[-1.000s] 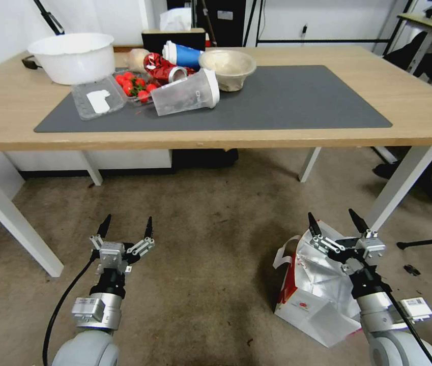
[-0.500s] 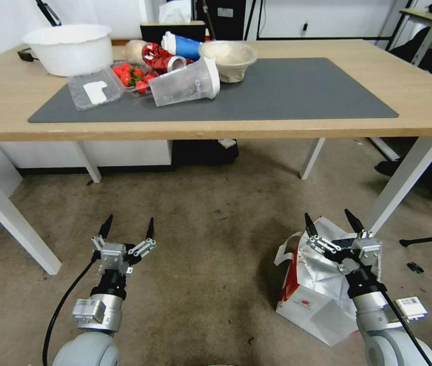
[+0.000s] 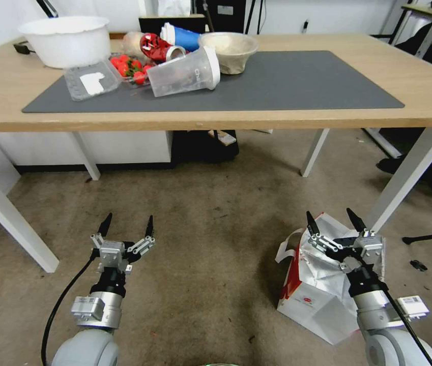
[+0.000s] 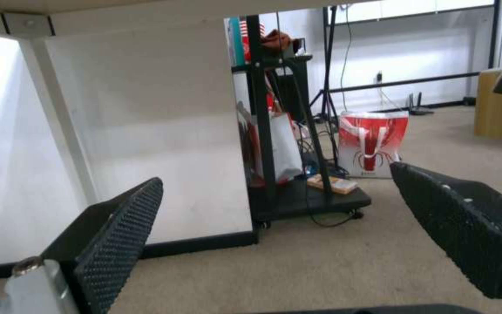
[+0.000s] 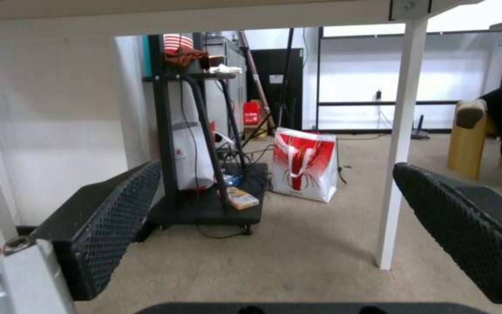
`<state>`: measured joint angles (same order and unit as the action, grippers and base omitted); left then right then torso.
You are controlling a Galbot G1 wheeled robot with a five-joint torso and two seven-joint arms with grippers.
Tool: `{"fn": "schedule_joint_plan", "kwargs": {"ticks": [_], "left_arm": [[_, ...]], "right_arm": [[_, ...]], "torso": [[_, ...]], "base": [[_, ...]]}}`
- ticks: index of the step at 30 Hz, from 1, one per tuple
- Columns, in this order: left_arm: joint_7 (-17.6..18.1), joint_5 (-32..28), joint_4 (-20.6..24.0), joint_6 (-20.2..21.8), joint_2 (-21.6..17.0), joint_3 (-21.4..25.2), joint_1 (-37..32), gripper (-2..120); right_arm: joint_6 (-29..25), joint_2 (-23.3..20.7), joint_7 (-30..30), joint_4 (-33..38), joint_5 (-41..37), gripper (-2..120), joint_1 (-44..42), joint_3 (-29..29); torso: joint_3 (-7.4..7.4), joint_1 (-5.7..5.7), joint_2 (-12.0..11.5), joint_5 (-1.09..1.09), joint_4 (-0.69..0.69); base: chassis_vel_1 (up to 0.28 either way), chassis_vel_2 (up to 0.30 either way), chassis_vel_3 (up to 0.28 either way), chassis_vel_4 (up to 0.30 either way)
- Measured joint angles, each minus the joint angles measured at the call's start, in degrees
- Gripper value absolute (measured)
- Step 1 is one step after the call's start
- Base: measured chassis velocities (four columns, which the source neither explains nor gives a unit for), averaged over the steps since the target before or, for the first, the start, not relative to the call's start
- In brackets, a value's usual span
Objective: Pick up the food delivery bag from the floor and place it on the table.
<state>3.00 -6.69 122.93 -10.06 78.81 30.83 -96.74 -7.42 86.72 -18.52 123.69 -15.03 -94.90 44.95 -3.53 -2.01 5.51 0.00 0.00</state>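
The food delivery bag (image 3: 313, 300), white with a red side panel, crumpled silver foil lining and a small round red logo, stands on the brown-grey carpeted floor (image 3: 200, 229) at the lower right. Its white strap handle (image 3: 286, 250) droops over the left side. My right gripper (image 3: 332, 219) hovers open just above the bag's open top, holding nothing. My left gripper (image 3: 128, 222) hangs open over bare carpet at the lower left. The light-wood table (image 3: 216, 121) with its dark grey mat (image 3: 287, 81) stretches across the upper view. Both wrist views look under the tabletop between open fingers (image 4: 117, 244) (image 5: 111, 222).
The mat's left part holds a clear plastic box, a tipped clear cup (image 3: 185, 76), cherry tomatoes and a beige bowl (image 3: 228, 48). A white table leg (image 3: 404, 178) stands just behind the bag. Beyond the table are a black cart (image 5: 205, 205) and a red-and-white shopping bag (image 5: 304, 170).
The whole head picture has shifted, with the tabletop sliding upward and more floor showing, so the camera has moved. Both grippers stay open and the bag has not moved.
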Motion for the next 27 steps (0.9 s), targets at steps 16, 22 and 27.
{"fn": "schedule_joint_plan", "kwargs": {"ticks": [16, 22, 27], "left_arm": [[0.07, 0.1, -0.25, 0.26, -0.01, -0.56, 0.54, 98], [0.24, 0.09, -0.5, 0.3, -0.04, -0.56, 0.73, 98], [0.22, 0.09, -0.74, 0.33, -0.06, -0.68, 0.98, 98]], "right_arm": [[-0.06, 0.5, 0.3, 0.09, -0.19, 100, 0.04, -0.11], [-0.09, 0.53, 0.32, 0.08, -0.19, 100, 0.04, -0.05], [-0.09, 0.53, 0.52, 0.08, -0.19, 100, -0.08, -0.16]], "torso": [[3.19, 0.2, -3.39, 0.0, 0.0], [3.53, 0.41, -4.46, -0.01, 0.0], [3.53, 0.5, -4.62, -0.01, 0.0]], "base": [[0.0, 0.0, 0.0, 0.0], [0.0, 0.0, 0.0, 0.0], [0.0, 0.0, 0.0, 0.0]]}}
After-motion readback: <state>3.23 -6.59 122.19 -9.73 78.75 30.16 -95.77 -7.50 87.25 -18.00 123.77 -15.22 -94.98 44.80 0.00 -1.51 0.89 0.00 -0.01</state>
